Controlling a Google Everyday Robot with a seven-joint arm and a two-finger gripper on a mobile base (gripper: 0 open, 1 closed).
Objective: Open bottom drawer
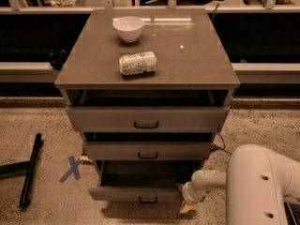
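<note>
Bottom drawer [117, 194]: lowest of three, near the floor, front standing partly out | rigid box, probably light, sliding straight on runners | best hold: black handle [148, 199], centre front | gripper [186, 205]: at the drawer's right front corner, grip state cannot be told

**A robot test lab**

A lone grey cabinet [147, 118] stands on a speckled floor [262, 125]. A blue tape X [71, 168] is marked on the floor off the front-left corner of the tabletop [187, 64], with a black stand leg [30, 170] lying farther left. A long pale ledge [267, 69] runs behind the far edge. The gripper [186, 204] sits below the front-right corner, at the bottom drawer [122, 193].
</note>
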